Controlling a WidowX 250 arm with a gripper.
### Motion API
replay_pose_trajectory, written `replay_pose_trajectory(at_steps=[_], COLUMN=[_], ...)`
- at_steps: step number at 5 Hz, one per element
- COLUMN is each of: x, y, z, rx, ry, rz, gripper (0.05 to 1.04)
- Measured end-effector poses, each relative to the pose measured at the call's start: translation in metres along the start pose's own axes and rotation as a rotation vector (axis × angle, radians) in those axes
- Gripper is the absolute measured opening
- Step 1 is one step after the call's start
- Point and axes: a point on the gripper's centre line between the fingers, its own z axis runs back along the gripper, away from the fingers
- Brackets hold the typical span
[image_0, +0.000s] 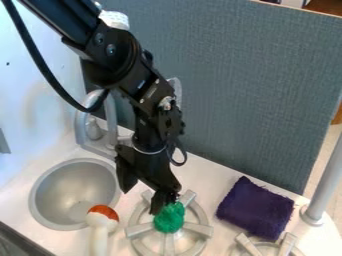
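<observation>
Green lump (169, 218) sits on the burner (139, 229) by the spread gripper (141, 201), between an orange-topped white toy (100, 224) and purple cloth (255, 207); roundish, its long axis unclear.

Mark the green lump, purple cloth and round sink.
Green lump (169, 218): camera view, middle of its visible side.
Purple cloth (255, 208): camera view, centre of its upper face.
Round sink (52, 192): camera view, bare inner wall.
</observation>
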Motion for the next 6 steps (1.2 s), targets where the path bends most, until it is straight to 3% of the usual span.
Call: replay_pose_trajectory(at_steps=[1, 2, 3, 4, 5, 6], x=[-0.004, 0.007, 0.023, 0.033, 0.037, 0.034], y=[-0.001, -0.010, -0.010, -0.004, -0.008, -0.009], z=[-0.007, -0.018, -0.040, -0.052, -0.058, -0.065], rx=[-0.002, -0.047, -0.032, 0.025, 0.073, 0.089], ry=[0.029, 0.055, 0.096, 0.119, 0.150, 0.165], rz=[-0.003, -0.027, -0.045, -0.021, -0.040, -0.050], gripper=[1.005, 1.005, 1.005, 1.005, 1.005, 1.005])
